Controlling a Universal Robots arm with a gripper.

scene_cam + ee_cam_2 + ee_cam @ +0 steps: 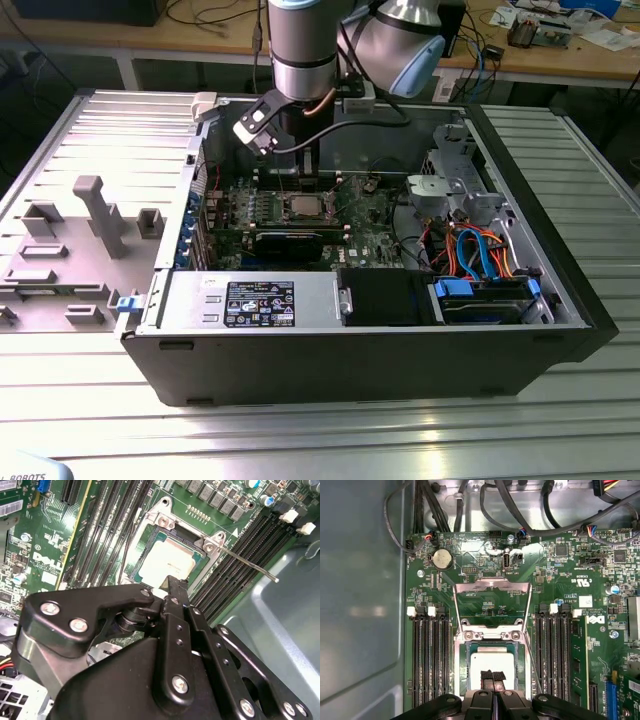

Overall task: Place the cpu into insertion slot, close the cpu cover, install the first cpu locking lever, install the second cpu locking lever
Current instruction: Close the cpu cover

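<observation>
The cpu (492, 661), a silver-grey square, lies flat in the insertion slot (461, 665) on the green board; it also shows as the cpu (169, 561) and the cpu (303, 206). The cpu cover (492, 582) is swung open and lies back beyond the slot, with board showing through its window. A thin locking lever (246, 564) sticks out sideways from the slot's corner, unlatched. My gripper (492, 676) hangs just over the chip's near edge, its two black fingertips (485, 676) pressed together with nothing between them. Whether they touch the chip I cannot tell.
Black memory slots (427, 660) flank the socket on both sides. A long black graphics card (290, 243) lies in front of it, and a drive cage with blue and orange cables (480, 255) fills the exterior view's right. Black cables (470, 500) run along the case wall.
</observation>
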